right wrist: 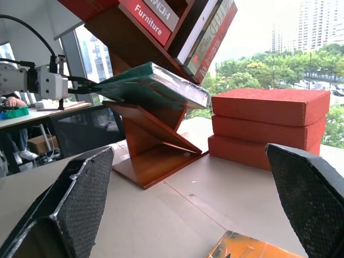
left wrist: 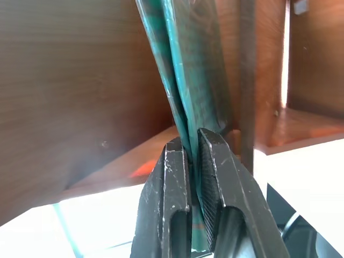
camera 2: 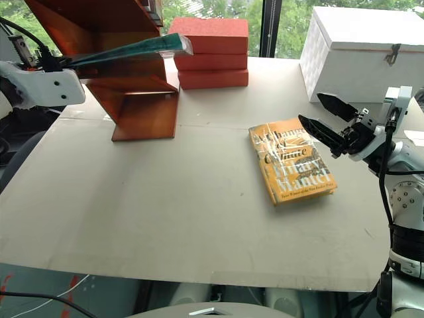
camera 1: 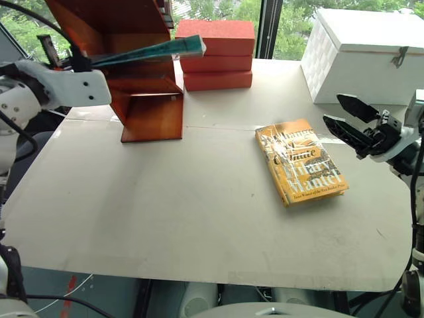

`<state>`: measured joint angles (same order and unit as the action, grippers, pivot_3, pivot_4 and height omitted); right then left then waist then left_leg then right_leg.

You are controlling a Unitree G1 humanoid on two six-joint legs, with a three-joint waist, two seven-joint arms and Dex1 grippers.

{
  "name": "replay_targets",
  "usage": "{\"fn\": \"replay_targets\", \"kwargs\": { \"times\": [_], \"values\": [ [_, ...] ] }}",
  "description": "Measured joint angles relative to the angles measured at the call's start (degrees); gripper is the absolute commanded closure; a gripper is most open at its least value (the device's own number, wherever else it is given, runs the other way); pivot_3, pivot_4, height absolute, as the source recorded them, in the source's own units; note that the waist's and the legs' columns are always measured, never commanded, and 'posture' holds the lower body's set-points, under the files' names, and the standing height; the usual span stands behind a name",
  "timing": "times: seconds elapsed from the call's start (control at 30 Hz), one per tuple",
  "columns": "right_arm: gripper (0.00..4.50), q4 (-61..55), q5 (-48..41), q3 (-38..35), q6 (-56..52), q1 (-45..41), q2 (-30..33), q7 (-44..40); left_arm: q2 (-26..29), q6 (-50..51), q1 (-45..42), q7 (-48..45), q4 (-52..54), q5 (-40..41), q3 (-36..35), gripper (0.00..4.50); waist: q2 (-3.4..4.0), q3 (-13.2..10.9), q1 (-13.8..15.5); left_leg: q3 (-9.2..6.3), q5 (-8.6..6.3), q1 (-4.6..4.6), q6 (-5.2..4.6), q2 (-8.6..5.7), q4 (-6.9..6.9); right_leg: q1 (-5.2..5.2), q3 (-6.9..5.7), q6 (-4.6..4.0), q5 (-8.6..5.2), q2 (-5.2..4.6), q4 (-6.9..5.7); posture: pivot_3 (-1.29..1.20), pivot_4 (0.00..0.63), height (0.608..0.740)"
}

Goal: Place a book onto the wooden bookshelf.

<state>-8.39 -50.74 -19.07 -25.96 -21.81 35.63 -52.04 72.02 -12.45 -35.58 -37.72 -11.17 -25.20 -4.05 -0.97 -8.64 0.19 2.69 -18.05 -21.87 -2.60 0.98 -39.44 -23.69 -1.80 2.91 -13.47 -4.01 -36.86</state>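
1. One wide pale table [camera 1: 199,225] carries everything.
2. The white box [camera 1: 371,53] stands at the far right corner, lid down.
3. The wooden bookshelf [camera 1: 149,99] stands at the far left; in the right wrist view, the books already in it show spines, one red spine reading "Furniture" [right wrist: 148,17].
4. Three red-orange bricks [camera 1: 216,54] are stacked just beside the shelf.
5. The book [camera 1: 156,52], teal and glossy, hangs nearly level in the air in front of the shelf's slanted panels (not resting on the ledge).
6. The yellow-orange book [camera 1: 301,161] lies flat on the table; its white lettering is too broken to read.
7. The left gripper [left wrist: 192,156] pinches the teal book's edge tightly.
8. The right gripper [camera 1: 350,119] hovers beside the yellow book, fingers spread wide, empty.
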Motion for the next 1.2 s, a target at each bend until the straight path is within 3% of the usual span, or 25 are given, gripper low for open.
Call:
{"fn": "replay_targets", "kwargs": {
  "times": [0.03, 0.27, 0.3, 0.47, 0.6, 0.7, 0.8, 0.93, 1.07, 1.2],
  "values": [
    [0.0, 0.03, 0.15, 0.0, 0.06, -0.01, -0.01, -0.04, 0.31, 0.07, 0.15, 0.01, -0.25, 0.17, -0.11, 3.4, 0.0, 0.0, -0.09, 0.0, 0.0, 0.0, 0.0, 0.01, 0.0, 0.0, 0.0, 0.0, 0.0, 0.0, -0.01, 0.0, 0.15, 0.74],
    [0.0, 1.08, 1.08, 0.02, 0.76, -0.14, -0.17, -0.32, 0.92, 2.37, 4.1, 0.04, -0.7, 0.79, -2.68, 0.23, 0.0, 0.0, -0.3, 0.0, 0.0, -0.01, 0.0, 0.01, 0.0, 0.0, 0.0, 0.0, 0.0, -0.01, -0.01, 0.0, 0.15, 0.74],
    [0.0, 1.27, 1.1, 0.03, 0.89, -0.21, -0.19, -0.39, 0.92, 2.62, 4.63, 0.05, -0.58, 0.82, -2.81, 0.09, 0.0, 0.0, -0.3, 0.0, 0.0, -0.01, 0.0, 0.02, 0.0, 0.0, 0.0, 0.0, 0.0, -0.01, -0.01, 0.0, 0.15, 0.74],
    [0.0, 2.28, 1.33, 0.12, 1.24, -0.77, -0.23, -1.15, 0.73, 5.12, 8.12, 0.45, 2.02, 2.86, -7.63, 0.09, 0.01, -0.01, -0.31, 0.0, 0.0, -0.03, 0.0, 0.04, 0.0, -0.03, 0.0, 0.0, 0.0, -0.01, 0.01, 0.0, 0.15, 0.74],
    [0.0, 2.57, 1.52, 0.13, 1.28, -0.81, -0.22, -1.46, -3.22, 7.6, 11.45, 0.59, 6.86, 7.77, -13.42, 0.09, 0.02, -0.01, -0.27, 0.01, 0.0, 0.0, 0.0, 0.05, 0.0, -0.02, 0.02, 0.0, 0.0, -0.04, -0.04, 0.0, 0.15, 0.74],
    [0.0, 2.82, 2.41, 0.13, 1.5, -0.37, 0.01, -2.26, -9.8, 10.0, 14.27, -1.09, 12.81, 17.3, -18.16, 0.09, 0.01, 0.0, -0.2, -0.02, 0.0, -0.03, 0.0, 0.07, -0.03, -0.02, 0.01, 0.0, 0.0, -0.06, -0.05, 0.0, 0.15, 0.74],
    [0.0, 3.71, 4.5, 0.05, 3.1, 2.95, 0.8, -4.09, -18.12, 17.76, 21.22, -5.55, 22.42, 31.89, -20.62, 0.09, 0.04, 0.03, -0.12, 0.01, 0.0, -0.02, 0.0, 0.07, -0.02, 0.0, 0.04, 0.0, 0.01, -0.09, -0.02, 0.0, 0.15, 0.74],
    [0.0, 6.53, 9.6, -0.21, 7.77, 10.91, 2.02, -6.95, -28.43, 28.77, 32.24, -6.8, 32.04, 43.65, -17.49, 0.09, 0.07, 0.05, 0.02, -0.01, 0.0, 0.05, 0.0, 0.06, 0.0, 0.07, 0.11, 0.0, 0.01, -0.11, -0.01, 0.0, 0.15, 0.74],
    [0.0, 7.47, 11.4, -1.88, 10.34, 16.57, 1.97, -7.42, -36.47, 33.43, 36.29, -4.5, 36.08, 47.61, -11.03, 0.09, 0.13, 0.1, 0.58, 0.0, 0.0, 0.24, 0.0, 0.05, -0.07, 0.23, 0.16, -0.02, 0.02, -0.09, -0.1, 0.0, 0.15, 0.74],
    [0.0, 8.99, 16.13, -2.23, 16.08, 24.34, 1.93, -8.29, -40.79, 35.54, 40.36, -3.45, 35.39, 46.58, -1.61, 0.09, 0.12, 0.14, 0.63, -0.04, 0.0, 0.27, 0.0, 0.05, -0.06, 0.24, 0.19, -0.03, 0.01, -0.03, -0.11, 0.0, 0.15, 0.74]
  ]
}}
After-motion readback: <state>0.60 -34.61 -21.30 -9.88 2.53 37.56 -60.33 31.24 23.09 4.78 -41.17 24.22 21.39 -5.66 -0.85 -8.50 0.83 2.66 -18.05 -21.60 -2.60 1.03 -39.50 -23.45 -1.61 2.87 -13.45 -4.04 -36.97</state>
